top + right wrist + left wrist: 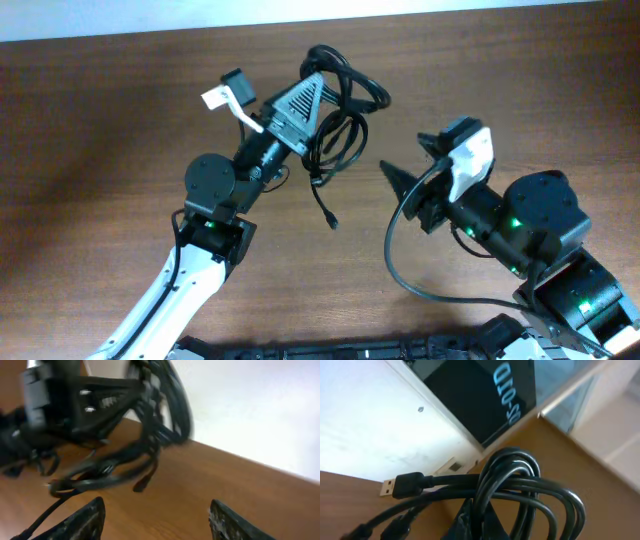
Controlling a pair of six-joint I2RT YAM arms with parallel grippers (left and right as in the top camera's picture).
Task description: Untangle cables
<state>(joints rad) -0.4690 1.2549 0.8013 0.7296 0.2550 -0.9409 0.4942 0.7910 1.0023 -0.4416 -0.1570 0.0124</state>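
Black cables [512, 457] hang clamped in left pincer [322, 85].

- White-and-black left arm [200, 260]: reaches from the near desk edge, left of centre, toward the middle of the far edge. Left tool [320, 82]: fingers closed on the coiled black cable bundle [352, 88].
- Black right arm [520, 220]: comes from the near right corner and points toward the desk centre. Right tool [400, 150]: fingers [85, 520] spread wide apart.
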